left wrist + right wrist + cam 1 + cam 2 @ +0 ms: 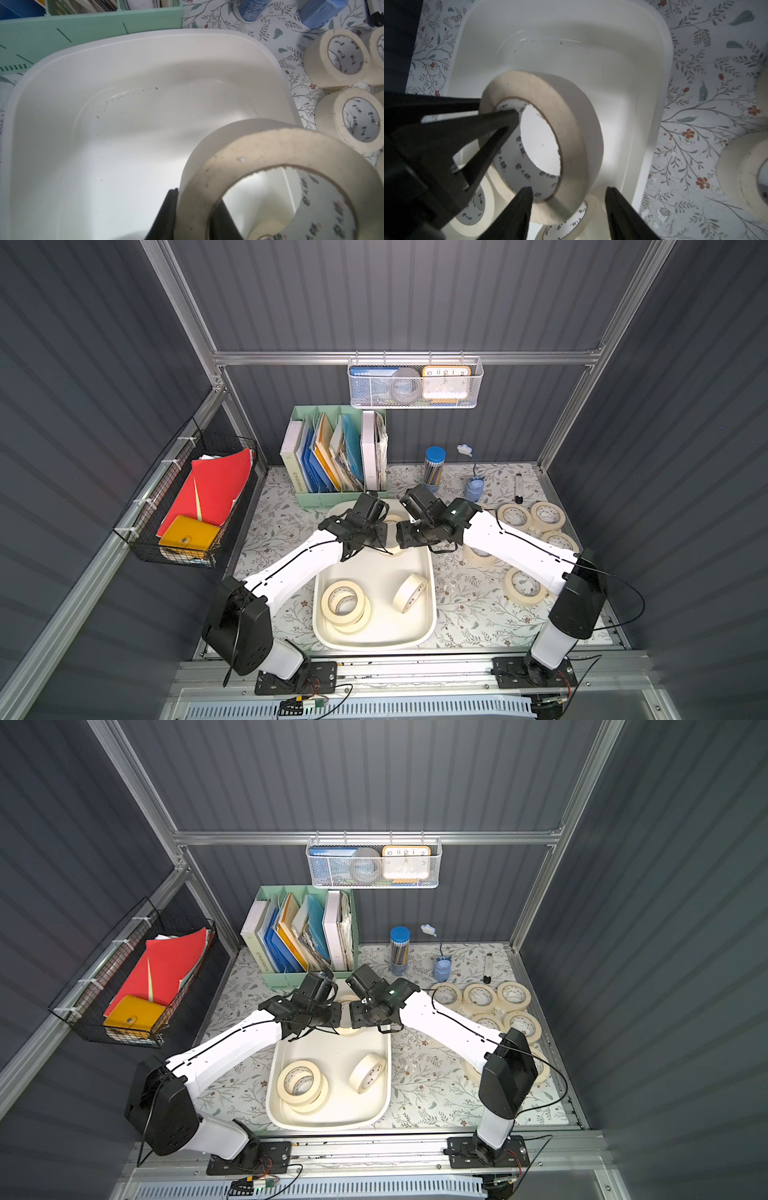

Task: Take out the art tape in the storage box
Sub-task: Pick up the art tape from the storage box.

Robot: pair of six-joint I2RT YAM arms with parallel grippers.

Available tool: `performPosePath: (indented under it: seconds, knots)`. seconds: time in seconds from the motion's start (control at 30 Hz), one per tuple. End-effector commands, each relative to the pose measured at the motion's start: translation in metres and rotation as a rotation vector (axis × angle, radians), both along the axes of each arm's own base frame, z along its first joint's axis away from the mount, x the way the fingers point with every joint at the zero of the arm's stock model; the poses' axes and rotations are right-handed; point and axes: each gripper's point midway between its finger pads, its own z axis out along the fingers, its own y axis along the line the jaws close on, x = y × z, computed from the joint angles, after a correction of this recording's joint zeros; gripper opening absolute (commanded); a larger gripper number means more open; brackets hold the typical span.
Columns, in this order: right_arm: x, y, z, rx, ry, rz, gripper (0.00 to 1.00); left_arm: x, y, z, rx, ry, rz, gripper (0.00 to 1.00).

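The left gripper [498, 108] had its fingers clamped on the wall of a cream-beige masking-tape roll [577, 124], one inside the white printed core and one outside. It held the roll on edge above the far end of the shallow cream-white plastic storage box [374, 580]. The right gripper [569, 188] had its fingers apart, astride the same roll's lower wall; whether they touched it could not be made out. Beneath lay two more rolls [478, 200], one flat, the other leaning on edge and cut off by the frame. Nearer the robot, the box held a stack of two flat rolls [345, 603] and a single roll leaning on edge [409, 593]. Further rolls [480, 997] lay on the floral table cover [469, 605] to the right of the box, some hidden behind the right arm. A mint-green file holder [332, 497] behind the box held books and folders. In both top views the wrists hid the fingers.
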Motion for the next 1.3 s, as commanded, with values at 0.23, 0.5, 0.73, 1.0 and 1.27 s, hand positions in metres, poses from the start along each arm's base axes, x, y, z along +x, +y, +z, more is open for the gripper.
performPosePath:
  seconds: [0.23,0.5,0.73,1.0,1.27]
  knots:
    - [0.022,0.007,-0.005,-0.024,-0.045,-0.033,0.42,-0.001,-0.009,0.035,-0.076,-0.062,0.006,0.21]
    - [0.027,0.0,-0.012,-0.038,-0.041,-0.052,0.32,-0.009,-0.023,0.056,-0.212,-0.092,-0.036,0.21]
    - [0.03,-0.008,-0.015,-0.041,-0.041,-0.071,0.0,-0.017,-0.029,0.07,-0.273,-0.116,-0.074,0.5]
    - [0.038,-0.064,-0.001,-0.067,-0.029,-0.15,0.0,-0.04,-0.017,0.134,-0.259,-0.341,-0.216,1.0]
    - [-0.026,-0.174,0.04,-0.218,-0.046,-0.278,0.0,-0.046,-0.004,0.128,-0.196,-0.347,-0.206,0.98]
